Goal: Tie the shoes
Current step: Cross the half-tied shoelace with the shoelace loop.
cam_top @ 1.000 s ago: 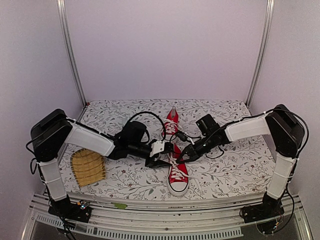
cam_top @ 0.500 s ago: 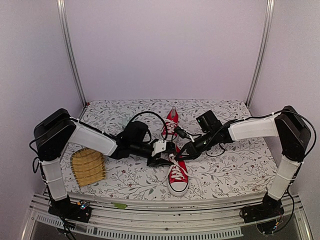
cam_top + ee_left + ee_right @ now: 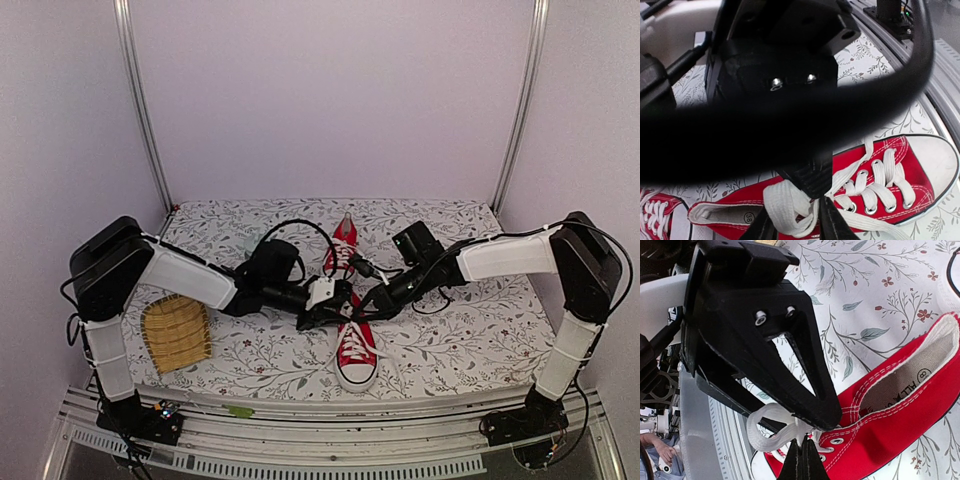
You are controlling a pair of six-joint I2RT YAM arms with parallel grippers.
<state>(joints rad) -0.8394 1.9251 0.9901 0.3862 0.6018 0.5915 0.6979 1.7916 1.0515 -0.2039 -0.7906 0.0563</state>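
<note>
The top view looks down from high behind the floral-patterned counter. Both wrist views sit very close; all three share the nearer red canvas sneaker with white laces.

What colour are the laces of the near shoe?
White laces, clearest in the left wrist view.

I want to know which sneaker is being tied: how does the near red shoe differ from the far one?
The left gripper and right gripper both work at the lace of the near shoe; the far shoe is untouched. The near shoe's white toe cap points at the near edge of the table; the far shoe lies beyond its heel. Both are red with white laces.
</note>
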